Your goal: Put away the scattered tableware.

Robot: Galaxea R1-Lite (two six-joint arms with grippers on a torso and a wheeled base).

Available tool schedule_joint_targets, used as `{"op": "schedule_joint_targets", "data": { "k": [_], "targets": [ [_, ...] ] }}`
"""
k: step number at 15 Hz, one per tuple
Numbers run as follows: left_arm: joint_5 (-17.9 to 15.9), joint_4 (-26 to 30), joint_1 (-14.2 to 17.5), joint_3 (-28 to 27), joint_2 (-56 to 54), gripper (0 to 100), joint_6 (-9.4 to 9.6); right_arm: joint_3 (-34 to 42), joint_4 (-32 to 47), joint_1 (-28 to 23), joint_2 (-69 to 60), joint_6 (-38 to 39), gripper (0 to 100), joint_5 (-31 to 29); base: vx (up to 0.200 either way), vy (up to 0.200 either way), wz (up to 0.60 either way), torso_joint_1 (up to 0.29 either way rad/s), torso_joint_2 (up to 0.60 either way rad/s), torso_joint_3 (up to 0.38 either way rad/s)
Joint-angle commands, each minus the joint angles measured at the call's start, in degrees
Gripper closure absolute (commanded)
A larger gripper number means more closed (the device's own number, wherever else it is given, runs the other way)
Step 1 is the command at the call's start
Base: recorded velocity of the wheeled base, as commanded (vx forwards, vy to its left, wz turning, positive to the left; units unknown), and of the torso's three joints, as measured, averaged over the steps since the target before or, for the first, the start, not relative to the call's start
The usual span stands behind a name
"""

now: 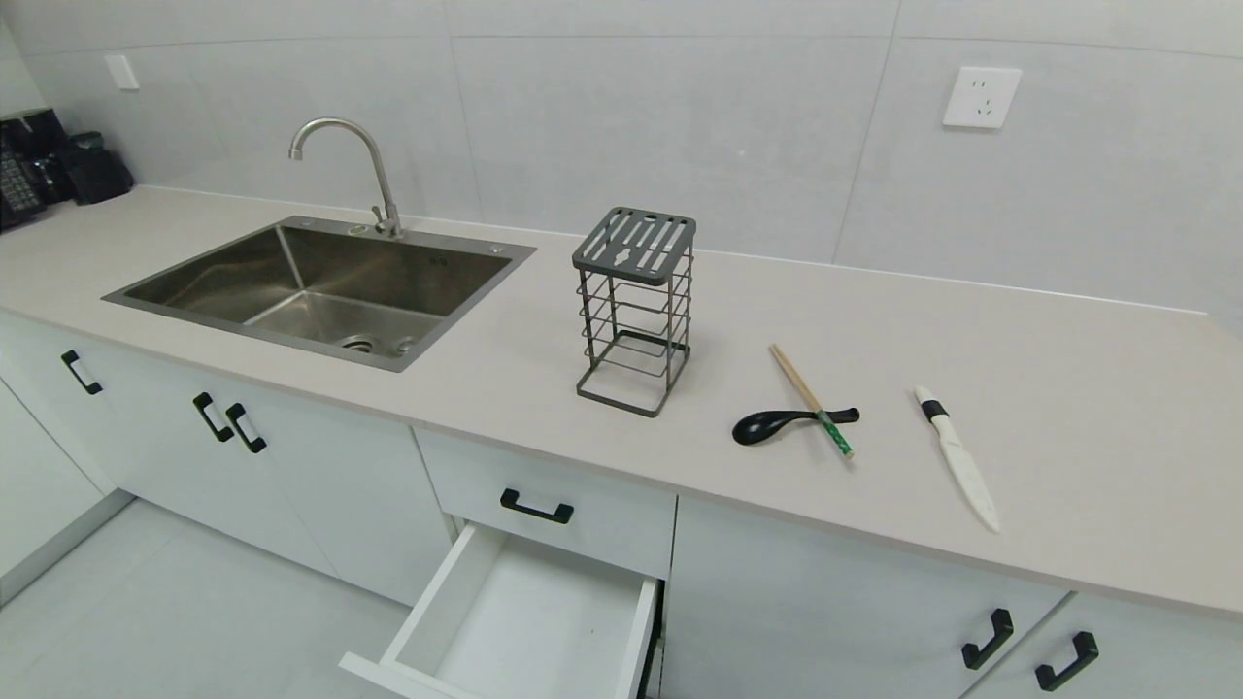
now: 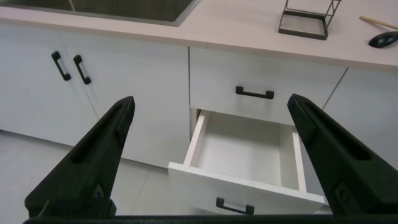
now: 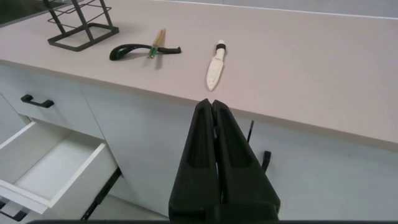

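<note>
Worktop point(image 1: 1068, 388), pale beneath a tiled wall point(image 1: 680, 116), bears sink point(image 1: 369, 262), wire rack point(image 1: 636, 311), then black spoon point(image 1: 762, 425) crossed by what look like chopsticks point(image 1: 806, 393), and white knife point(image 1: 957, 456) near it; left pincer point(image 2: 211, 102) gapes wide before the open drawer point(image 2: 242, 149), right pincer point(image 3: 212, 104) pressed closed.

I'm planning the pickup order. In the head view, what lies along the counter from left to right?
sink → wire rack → black spoon → white knife

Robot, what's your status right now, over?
Left gripper open, right gripper shut, both empty. Spoon, chopsticks, knife on counter beside rack. Drawer open, nothing blocking.
</note>
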Motion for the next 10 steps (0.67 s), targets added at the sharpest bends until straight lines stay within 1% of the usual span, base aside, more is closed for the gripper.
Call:
{"op": "schedule_joint_targets", "data": {
  "k": [1, 8, 9, 10],
  "targets": [
    [0.01, 0.00, 0.00, -0.06, 0.07, 0, -0.04, 0.07, -0.01, 0.01, 0.05, 0.01, 0, 0.02, 0.000, 0.000, 0.00, 0.000, 0.00, 0.000],
    [0.01, 0.00, 0.00, -0.06, 0.07, 0, -0.04, 0.07, -0.27, 0.01, 0.05, -0.60, 0, 0.46, 0.000, 0.000, 0.00, 0.000, 0.00, 0.000],
    [0.01, 0.00, 0.00, -0.06, 0.07, 0, -0.04, 0.07, -1.59, 0.01, 0.05, -1.92, 0, 1.69, 0.000, 0.000, 0.00, 0.000, 0.00, 0.000],
    [0.01, 0.00, 0.00, 0.02, 0.07, 0, -0.04, 0.07, -6.34, 0.01, 0.05, -2.09, 0, 2.92, 0.000, 0.000, 0.00, 0.000, 0.00, 0.000]
  ]
}}
